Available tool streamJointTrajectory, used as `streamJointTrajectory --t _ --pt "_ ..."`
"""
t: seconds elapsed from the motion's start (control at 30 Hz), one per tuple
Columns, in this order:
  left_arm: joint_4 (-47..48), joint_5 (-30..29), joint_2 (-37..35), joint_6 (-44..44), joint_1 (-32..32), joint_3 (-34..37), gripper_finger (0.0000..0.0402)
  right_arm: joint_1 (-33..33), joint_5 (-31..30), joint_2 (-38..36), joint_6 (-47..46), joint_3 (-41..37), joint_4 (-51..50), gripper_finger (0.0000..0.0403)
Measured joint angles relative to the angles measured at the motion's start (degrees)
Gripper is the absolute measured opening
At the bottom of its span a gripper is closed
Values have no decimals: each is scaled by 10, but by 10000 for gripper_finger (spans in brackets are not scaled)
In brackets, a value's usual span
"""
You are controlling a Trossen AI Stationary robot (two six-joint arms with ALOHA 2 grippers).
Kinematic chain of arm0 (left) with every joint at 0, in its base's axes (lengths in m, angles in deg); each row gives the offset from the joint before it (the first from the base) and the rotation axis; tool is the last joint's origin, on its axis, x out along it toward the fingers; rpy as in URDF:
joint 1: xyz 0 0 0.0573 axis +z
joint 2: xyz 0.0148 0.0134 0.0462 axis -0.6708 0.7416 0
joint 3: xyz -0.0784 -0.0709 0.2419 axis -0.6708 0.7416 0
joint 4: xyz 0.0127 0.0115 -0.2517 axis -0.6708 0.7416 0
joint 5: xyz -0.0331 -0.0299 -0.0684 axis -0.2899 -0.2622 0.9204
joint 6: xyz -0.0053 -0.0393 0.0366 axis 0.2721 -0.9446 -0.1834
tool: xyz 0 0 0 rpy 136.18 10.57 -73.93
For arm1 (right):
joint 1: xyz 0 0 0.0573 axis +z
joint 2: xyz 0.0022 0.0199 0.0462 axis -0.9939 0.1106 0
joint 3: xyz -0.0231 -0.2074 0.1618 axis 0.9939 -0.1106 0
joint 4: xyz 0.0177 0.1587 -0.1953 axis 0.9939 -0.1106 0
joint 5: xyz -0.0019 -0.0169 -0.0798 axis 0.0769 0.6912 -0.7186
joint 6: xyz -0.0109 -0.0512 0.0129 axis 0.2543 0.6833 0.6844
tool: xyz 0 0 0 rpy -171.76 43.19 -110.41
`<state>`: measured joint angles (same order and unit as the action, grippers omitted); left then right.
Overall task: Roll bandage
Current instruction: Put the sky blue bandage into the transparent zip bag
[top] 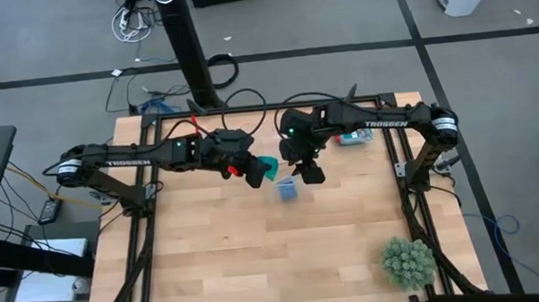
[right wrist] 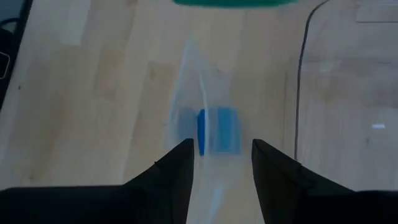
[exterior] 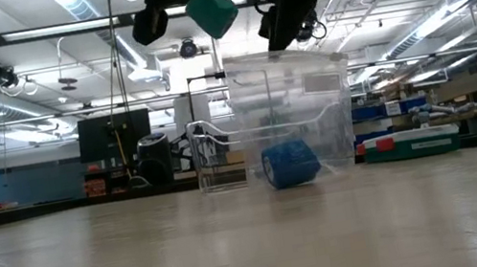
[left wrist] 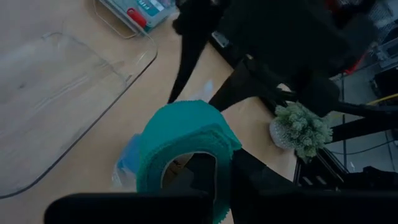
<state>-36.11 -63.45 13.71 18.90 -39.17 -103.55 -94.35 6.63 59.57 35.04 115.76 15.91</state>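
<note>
The bandage is a small teal coil (top: pixel 267 167), hanging high above the table in the low view (exterior: pixel 211 10), with my left gripper (top: pixel 252 174) shut on it. In the left wrist view the coil (left wrist: pixel 183 140) fills the middle. My right gripper (top: pixel 309 175) stands open just to the right of the coil, above a blue roll (exterior: pixel 290 164) in clear wrapping that lies on the table. The right wrist view shows that blue roll (right wrist: pixel 217 130) beyond the parted fingers (right wrist: pixel 222 155), which have nothing between them. My left gripper holds the bandage coil by its wall (left wrist: pixel 217 146). One finger (left wrist: pixel 200 171) shows inside the coil's hollow and the other (left wrist: pixel 252 177) outside it. The fingers come slanting downward from the table's left. The coil is lifted clear of the table.
A clear plastic container (exterior: pixel 290 96) stands behind the blue roll. A small teal box with red (top: pixel 352 138) lies beside it. A green plant ball (top: pixel 408 260) sits near the front right corner. Bare wood lies at the front and left.
</note>
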Motion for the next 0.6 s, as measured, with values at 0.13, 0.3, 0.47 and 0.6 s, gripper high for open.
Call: streamJointTrajectory --t 0.13,0.3,0.47,0.6 --pt "-6 0 0 1 0 0 31 -8 28 0 6 -6 2 151" --pt "-6 0 0 3 0 0 31 -8 38 0 17 -7 3 150" --pt "-9 0 0 4 0 0 31 -3 33 0 33 -39 33 150" --pt "-10 0 0 4 0 0 31 -3 6 0 36 -62 49 150"
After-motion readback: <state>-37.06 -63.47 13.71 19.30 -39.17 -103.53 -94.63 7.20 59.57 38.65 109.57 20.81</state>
